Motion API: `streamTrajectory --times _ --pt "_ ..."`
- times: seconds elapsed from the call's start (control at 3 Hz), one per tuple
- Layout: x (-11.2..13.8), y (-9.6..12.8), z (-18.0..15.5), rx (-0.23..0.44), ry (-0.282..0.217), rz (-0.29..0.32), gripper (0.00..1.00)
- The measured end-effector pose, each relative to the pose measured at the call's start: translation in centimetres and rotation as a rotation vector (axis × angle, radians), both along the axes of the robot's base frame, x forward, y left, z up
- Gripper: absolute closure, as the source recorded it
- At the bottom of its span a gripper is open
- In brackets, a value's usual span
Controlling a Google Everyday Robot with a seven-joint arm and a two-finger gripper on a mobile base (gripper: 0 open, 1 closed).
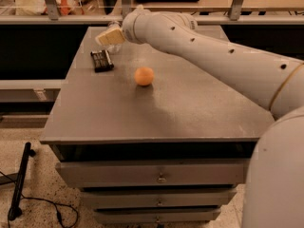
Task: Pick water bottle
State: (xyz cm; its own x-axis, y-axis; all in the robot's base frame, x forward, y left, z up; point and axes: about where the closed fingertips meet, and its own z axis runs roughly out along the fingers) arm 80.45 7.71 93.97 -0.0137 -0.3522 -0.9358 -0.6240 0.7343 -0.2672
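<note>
Pincer hangs just behind black packet, orange ball nearby.

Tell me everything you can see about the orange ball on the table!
The orange ball is round, plain orange all over, and looks matte. It sits by itself near the middle of the grey table, and only the table touches it. The black packet lies apart from it, to the left and farther back. The gripper is beyond the packet, near the table's far edge.

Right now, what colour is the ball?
The ball is orange, camera view; the gripper is beyond the packet.
</note>
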Motion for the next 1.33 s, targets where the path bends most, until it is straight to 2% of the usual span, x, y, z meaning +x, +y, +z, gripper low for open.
streamTrajectory --times 0.33,0.67,1.33 --pt "1.0 0.6 0.4 0.033 0.076 -0.055 0.0" --pt "1.7 0.8 -2.3 -0.013 0.205 -0.086 0.0" --pt "1.8 0.8 -2.6 -0.009 0.204 -0.1 0.0"
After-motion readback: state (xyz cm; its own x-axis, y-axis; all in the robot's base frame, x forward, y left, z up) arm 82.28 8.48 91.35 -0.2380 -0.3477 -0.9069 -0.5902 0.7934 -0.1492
